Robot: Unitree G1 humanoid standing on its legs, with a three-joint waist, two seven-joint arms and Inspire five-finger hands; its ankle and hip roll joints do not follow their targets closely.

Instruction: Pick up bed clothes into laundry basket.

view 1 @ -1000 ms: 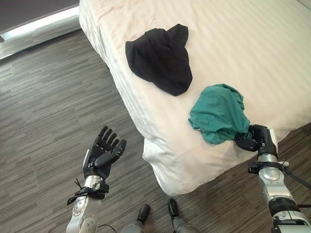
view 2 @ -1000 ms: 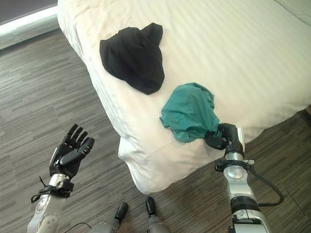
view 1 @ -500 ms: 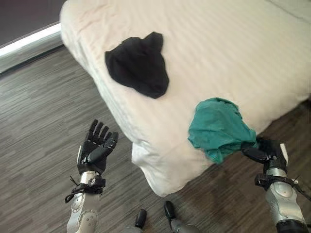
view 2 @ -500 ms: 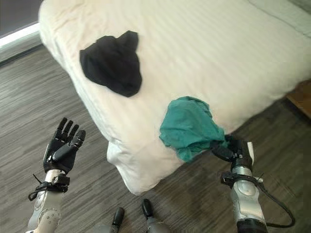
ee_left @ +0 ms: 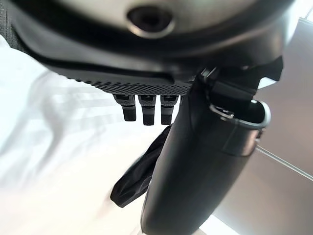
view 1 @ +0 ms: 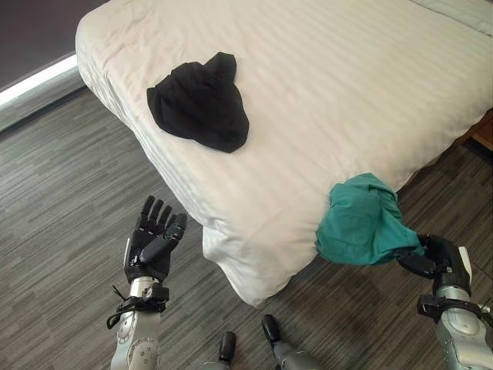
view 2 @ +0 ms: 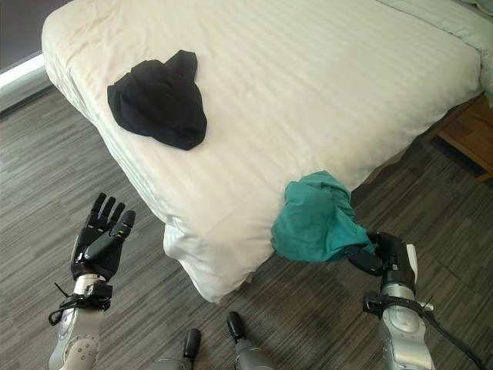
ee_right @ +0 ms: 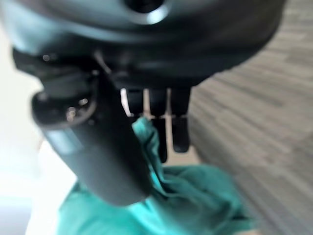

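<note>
**Right hand holds teal garment at bed edge; black garment remains on mattress**

Right hand [view 1: 437,257] has its fingers and thumb curled round one bunched end of the crumpled teal-green cloth garment [view 1: 362,227]. The grip is low and to the side of the bed, over the grey wood-grain plank floor [view 1: 69,193]. From this hold the garment hangs as a loose bundle against the side of the mattress, at the lower right edge of the bed, with most of its bulk already off the top surface. Gripping a gathered end rather than a flat panel lets the cloth trail without spreading; judged from this, the garment is being drawn clear of the bed for transfer.

The left hand [view 1: 152,243] is raised beside the bed corner, palm facing the bed, fingers straight and spread, holding nothing. It stands well apart from both garments.

The crumpled black cloth garment [view 1: 199,108] lies flat on the wide white striped duvet-covered bed [view 1: 347,85], near the left edge and well apart from the teal one. It is untouched.

Containers: the laundry basket cannot be located from these views, so its contents cannot be stated. A brown wooden piece of furniture [view 2: 466,131] stands at the far right of the bed.

Progress, as a judgement: one garment in hand, one still to collect, none confirmed deposited.
</note>
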